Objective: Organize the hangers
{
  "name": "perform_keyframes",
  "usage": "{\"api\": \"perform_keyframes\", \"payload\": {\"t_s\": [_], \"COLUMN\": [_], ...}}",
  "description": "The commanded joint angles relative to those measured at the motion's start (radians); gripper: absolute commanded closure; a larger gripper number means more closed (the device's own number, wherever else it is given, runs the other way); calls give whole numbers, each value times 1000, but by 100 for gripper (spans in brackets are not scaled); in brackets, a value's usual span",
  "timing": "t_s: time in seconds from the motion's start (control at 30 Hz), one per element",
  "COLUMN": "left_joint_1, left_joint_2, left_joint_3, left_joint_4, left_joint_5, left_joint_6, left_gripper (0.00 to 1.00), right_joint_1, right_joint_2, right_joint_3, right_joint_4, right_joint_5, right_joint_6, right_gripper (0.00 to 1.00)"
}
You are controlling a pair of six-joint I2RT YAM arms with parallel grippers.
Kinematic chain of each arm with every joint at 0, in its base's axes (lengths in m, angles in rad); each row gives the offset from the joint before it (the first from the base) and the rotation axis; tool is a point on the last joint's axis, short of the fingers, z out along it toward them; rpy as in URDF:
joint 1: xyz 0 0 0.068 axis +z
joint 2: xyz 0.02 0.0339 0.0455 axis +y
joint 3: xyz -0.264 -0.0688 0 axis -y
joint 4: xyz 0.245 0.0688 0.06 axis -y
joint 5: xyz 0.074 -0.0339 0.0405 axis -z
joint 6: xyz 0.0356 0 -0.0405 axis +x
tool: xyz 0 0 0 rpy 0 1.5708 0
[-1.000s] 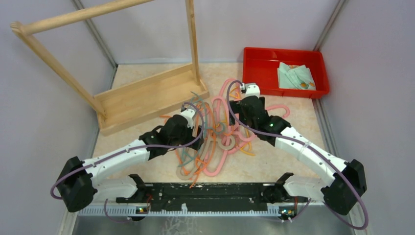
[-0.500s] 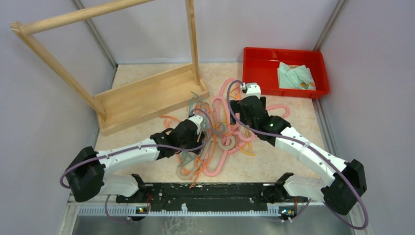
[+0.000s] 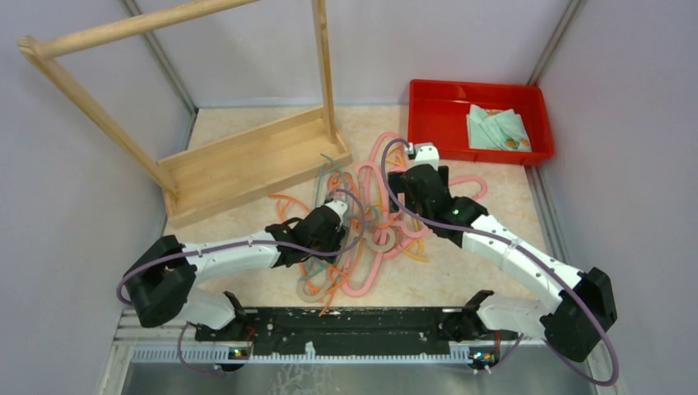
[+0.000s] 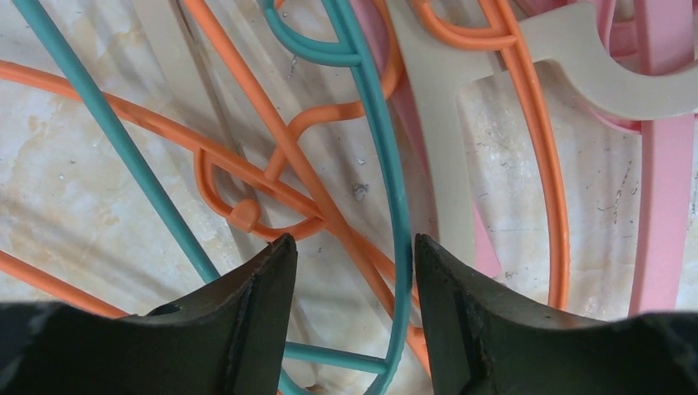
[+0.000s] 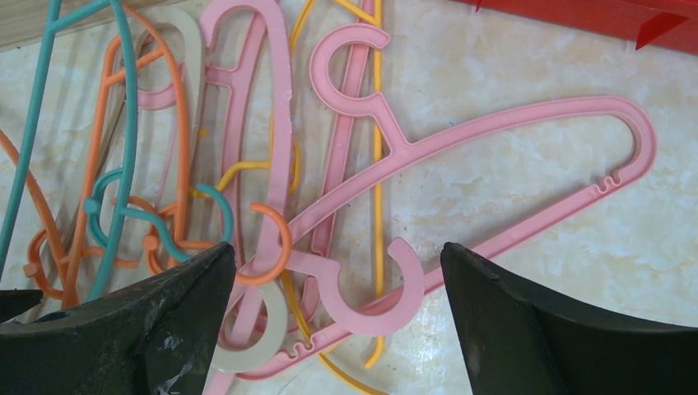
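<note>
Pale lilac-grey wall panels close three sides: back wall (image 3: 411, 37), left wall (image 3: 66, 189), right wall (image 3: 634, 123). Grey metal corner posts (image 3: 551, 41) run up where the panels meet. No windows in sight.

Beige marbled desk (image 3: 514, 196), faintly scuffed in the wrist views. Light even and soft, shadows weak.

Light wooden clothes rack (image 3: 247, 160) at far left: shallow box base lying at an angle, two slim uprights (image 3: 323, 66), round top pole (image 3: 132, 26).

Red plastic rectangular tray (image 3: 477, 83) at far right near the back wall, folded pale-green cloth (image 3: 496, 127) in it.

Black mounting rail (image 3: 354, 321) along the near edge; dull metal sheet (image 3: 329, 378) below it.
</note>
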Motion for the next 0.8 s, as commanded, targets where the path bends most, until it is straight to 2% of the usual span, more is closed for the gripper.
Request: {"api": "perform_keyframes", "payload": {"t_s": [0.0, 0.1, 0.3, 0.53, 0.77], "left_joint_1": [-12, -14, -15, -17, -17], "left_joint_2": [14, 27, 54, 72, 6], "left_joint_3": [7, 6, -2, 46, 196], "left_joint_4": [10, 4, 7, -50, -165], "left_joint_5": [2, 7, 4, -21, -58], "left_joint_6": [-3, -4, -12, -30, 8], "left_gripper": [41, 52, 62, 100, 100], "right_joint_1": [7, 7, 8, 7, 8], "right_joint_2": [-25, -18, -10, -3, 5], "right_joint_3": [0, -1, -3, -7, -22], "right_joint_4": [25, 25, 25, 27, 35], "right_joint_5": [34, 37, 38, 50, 53], "right_joint_6": [-4, -4, -8, -13, -10], "right_gripper": [5, 5, 5, 5, 5]}}
